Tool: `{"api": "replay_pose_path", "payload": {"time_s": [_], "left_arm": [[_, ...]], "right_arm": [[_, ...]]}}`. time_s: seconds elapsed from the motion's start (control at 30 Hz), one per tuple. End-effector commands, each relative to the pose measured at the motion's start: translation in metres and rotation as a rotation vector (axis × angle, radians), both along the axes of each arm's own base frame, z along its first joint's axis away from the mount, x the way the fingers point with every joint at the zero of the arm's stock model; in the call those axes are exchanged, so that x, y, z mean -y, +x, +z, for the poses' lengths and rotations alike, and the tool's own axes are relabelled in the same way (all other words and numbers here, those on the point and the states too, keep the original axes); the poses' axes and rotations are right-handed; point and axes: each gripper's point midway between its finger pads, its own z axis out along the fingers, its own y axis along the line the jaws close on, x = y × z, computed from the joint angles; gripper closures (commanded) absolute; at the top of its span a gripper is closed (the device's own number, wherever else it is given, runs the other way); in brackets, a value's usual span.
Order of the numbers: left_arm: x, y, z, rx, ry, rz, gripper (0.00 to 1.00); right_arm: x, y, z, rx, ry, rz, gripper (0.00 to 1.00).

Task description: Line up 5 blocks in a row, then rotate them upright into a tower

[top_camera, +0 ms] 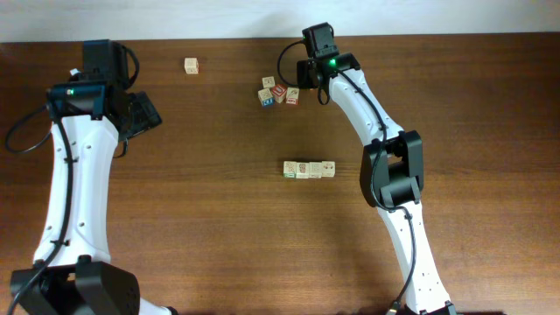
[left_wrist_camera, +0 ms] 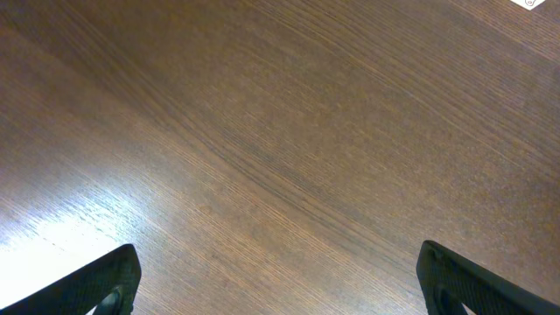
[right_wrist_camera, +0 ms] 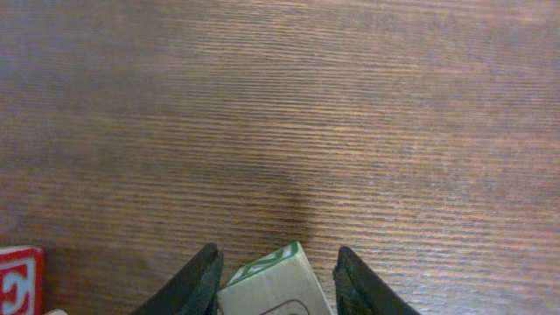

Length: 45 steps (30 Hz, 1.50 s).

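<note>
The right pincer (right_wrist_camera: 278, 258) is still closing on the small light-wood cube with green print (right_wrist_camera: 271, 284), which sits askew between its fingertips on the dark wooden tabletop (right_wrist_camera: 280, 105), so it may twist out when turned; the left pincer (left_wrist_camera: 280, 280) is wide open and empty.

Table (top_camera: 175, 201) is dark brown with a fine streaky grain. The blocks are all pale wood. The cluster (top_camera: 278, 93) has red, blue and green prints, and the row (top_camera: 309, 169) has greenish marks (faint from up here). Up close, the green-striped block (right_wrist_camera: 271, 284) sits by a red-faced block (right_wrist_camera: 17, 280) with white lettering.
</note>
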Motion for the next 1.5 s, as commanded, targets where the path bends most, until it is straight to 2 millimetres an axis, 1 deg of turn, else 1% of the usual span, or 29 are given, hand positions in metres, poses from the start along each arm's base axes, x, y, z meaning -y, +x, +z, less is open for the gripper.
{"api": "replay_pose_path", "payload": {"time_s": [0.0,0.13,0.23,0.3,0.37,0.4,0.43,0.47,0.57,0.63,0.7,0.73,0.8,0.87,0.93,1.0,1.07,1.17,1.23,1.27,1.33,1.47], "left_arm": [[-0.001,0.002,0.004,0.014,0.01,0.014,0.01],[-0.001,0.002,0.004,0.014,0.01,0.013,0.01],[-0.001,0.002,0.004,0.014,0.01,0.013,0.01],[-0.001,0.002,0.004,0.014,0.01,0.014,0.01],[-0.001,0.002,0.004,0.014,0.01,0.014,0.01],[-0.001,0.002,0.004,0.014,0.01,0.014,0.01],[-0.001,0.002,0.004,0.014,0.01,0.013,0.01],[-0.001,0.002,0.004,0.014,0.01,0.013,0.01],[-0.001,0.002,0.004,0.014,0.01,0.014,0.01],[-0.001,0.002,0.004,0.014,0.01,0.014,0.01],[-0.001,0.002,0.004,0.014,0.01,0.013,0.01],[-0.001,0.002,0.004,0.014,0.01,0.013,0.01],[-0.001,0.002,0.004,0.014,0.01,0.013,0.01],[-0.001,0.002,0.004,0.014,0.01,0.013,0.01],[-0.001,0.002,0.004,0.014,0.01,0.014,0.01],[-0.001,0.002,0.004,0.014,0.01,0.014,0.01],[-0.001,0.002,0.004,0.014,0.01,0.013,0.01],[-0.001,0.002,0.004,0.014,0.01,0.013,0.01],[-0.001,0.002,0.004,0.014,0.01,0.014,0.01],[-0.001,0.002,0.004,0.014,0.01,0.014,0.01],[-0.001,0.002,0.004,0.014,0.01,0.013,0.01],[-0.001,0.002,0.004,0.014,0.01,0.013,0.01]], "right_arm": [[0.006,-0.006,-0.015,-0.042,-0.014,0.004,0.75],[0.01,-0.02,-0.014,-0.103,-0.032,0.004,0.78],[0.01,-0.039,-0.008,-0.171,-0.042,0.012,0.78],[0.007,-0.056,-0.008,-0.242,-0.026,0.025,0.77],[0.003,-0.083,-0.016,-0.362,0.007,-0.003,0.77],[-0.001,-0.092,-0.018,-0.402,0.031,-0.008,0.77],[-0.01,-0.102,-0.02,-0.444,0.067,0.015,0.78],[-0.025,-0.111,-0.02,-0.478,0.117,0.051,0.78],[-0.063,-0.128,-0.016,-0.515,0.199,0.135,0.78],[-0.089,-0.141,-0.016,-0.524,0.2,0.187,0.78],[-0.11,-0.154,-0.016,-0.53,0.187,0.231,0.77],[-0.122,-0.164,-0.016,-0.538,0.176,0.256,0.77],[-0.14,-0.181,-0.017,-0.559,0.156,0.293,0.76],[-0.149,-0.197,-0.018,-0.591,0.135,0.316,0.76],[-0.151,-0.21,-0.019,-0.625,0.116,0.325,0.76],[-0.148,-0.217,-0.02,-0.652,0.103,0.321,0.76],[-0.142,-0.221,-0.021,-0.671,0.081,0.31,0.76],[-0.128,-0.22,-0.022,-0.67,0.013,0.281,0.75],[-0.121,-0.218,-0.015,-0.657,-0.031,0.273,0.69],[-0.119,-0.216,-0.009,-0.645,-0.044,0.274,0.66],[-0.12,-0.214,0.001,-0.629,-0.041,0.276,0.64],[-0.119,-0.214,0.02,-0.614,-0.041,0.276,0.55]]}}
